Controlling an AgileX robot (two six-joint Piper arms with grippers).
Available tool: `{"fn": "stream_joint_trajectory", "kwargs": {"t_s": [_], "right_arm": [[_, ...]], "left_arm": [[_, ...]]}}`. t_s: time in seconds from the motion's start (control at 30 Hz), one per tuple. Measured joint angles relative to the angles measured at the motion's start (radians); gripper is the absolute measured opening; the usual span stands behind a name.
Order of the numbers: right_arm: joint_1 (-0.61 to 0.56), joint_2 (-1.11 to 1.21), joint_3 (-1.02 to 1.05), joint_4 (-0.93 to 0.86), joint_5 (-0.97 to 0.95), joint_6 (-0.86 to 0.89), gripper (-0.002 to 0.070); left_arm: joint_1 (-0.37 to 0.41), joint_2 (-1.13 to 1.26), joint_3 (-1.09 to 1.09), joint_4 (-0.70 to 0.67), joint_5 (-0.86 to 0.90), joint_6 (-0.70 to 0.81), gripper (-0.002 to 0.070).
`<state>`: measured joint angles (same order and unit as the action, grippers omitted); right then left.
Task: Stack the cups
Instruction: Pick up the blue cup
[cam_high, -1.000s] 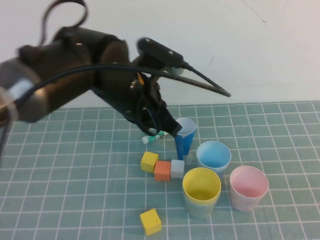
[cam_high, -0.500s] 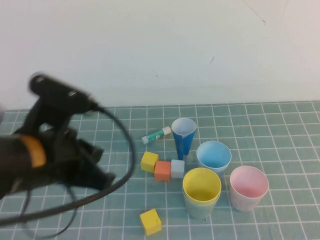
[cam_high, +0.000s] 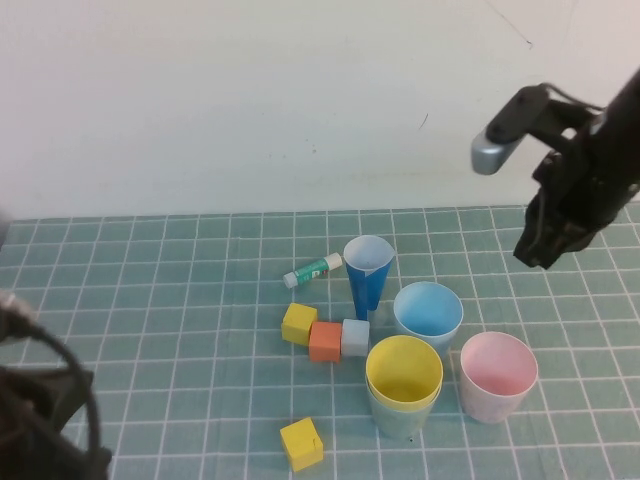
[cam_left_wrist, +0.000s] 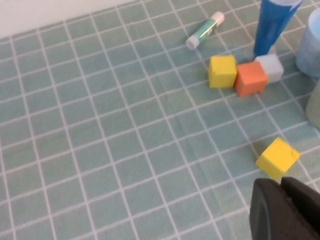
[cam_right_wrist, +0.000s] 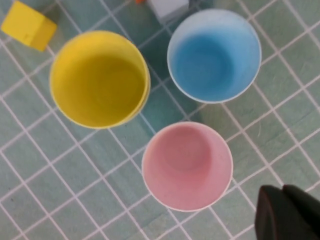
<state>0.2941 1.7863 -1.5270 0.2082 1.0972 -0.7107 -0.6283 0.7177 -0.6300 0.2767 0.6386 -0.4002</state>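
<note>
The yellow cup (cam_high: 403, 370) sits nested in the green cup (cam_high: 398, 418). The light blue cup (cam_high: 428, 310) and the pink cup (cam_high: 497, 373) stand upright beside it, each alone. In the right wrist view I look down into the yellow cup (cam_right_wrist: 100, 78), the light blue cup (cam_right_wrist: 214, 55) and the pink cup (cam_right_wrist: 187, 165). My right gripper (cam_high: 537, 255) hovers behind and right of the cups, shut and empty (cam_right_wrist: 282, 189). My left gripper (cam_left_wrist: 281, 182) is shut and empty, high at the near left, well away from the blocks (cam_left_wrist: 278, 157).
A narrow dark blue cone cup (cam_high: 367, 272) stands behind the light blue cup. A glue stick (cam_high: 312, 270) lies left of it. Yellow (cam_high: 298, 323), orange (cam_high: 324, 341) and grey (cam_high: 355, 337) blocks sit in a row; another yellow block (cam_high: 301, 443) lies nearer. The left arm (cam_high: 40, 430) fills the near left corner.
My left arm has drawn back from beside the dark blue cone to the near left corner. My right arm has come into view at the upper right. The cups have not moved.
</note>
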Motion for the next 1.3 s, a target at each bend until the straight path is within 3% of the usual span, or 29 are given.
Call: {"fn": "stream_joint_trajectory", "kwargs": {"t_s": [0.17, 0.5, 0.7, 1.07, 1.23, 1.3], "right_arm": [[0.000, 0.166, -0.141, -0.018, 0.094, 0.003, 0.0039], [0.048, 0.337, -0.261, -0.010, 0.033, -0.014, 0.0346], [0.077, 0.410, -0.266, -0.012, -0.085, -0.006, 0.0377], [0.077, 0.535, -0.285, -0.016, -0.166, 0.027, 0.0363], [0.077, 0.547, -0.300, -0.016, -0.155, 0.030, 0.0116], [0.075, 0.543, -0.312, -0.016, -0.143, 0.031, 0.0048]], "left_arm": [[0.000, -0.081, 0.033, 0.003, 0.053, -0.013, 0.0001], [0.000, -0.104, 0.033, 0.003, 0.073, -0.033, 0.0001], [0.000, -0.104, 0.033, 0.005, 0.107, -0.033, 0.0001], [0.000, -0.106, 0.035, 0.049, 0.165, -0.033, 0.0001], [0.000, -0.106, 0.035, 0.053, 0.168, -0.033, 0.0001], [0.000, -0.106, 0.035, 0.055, 0.168, -0.033, 0.0001]]}}
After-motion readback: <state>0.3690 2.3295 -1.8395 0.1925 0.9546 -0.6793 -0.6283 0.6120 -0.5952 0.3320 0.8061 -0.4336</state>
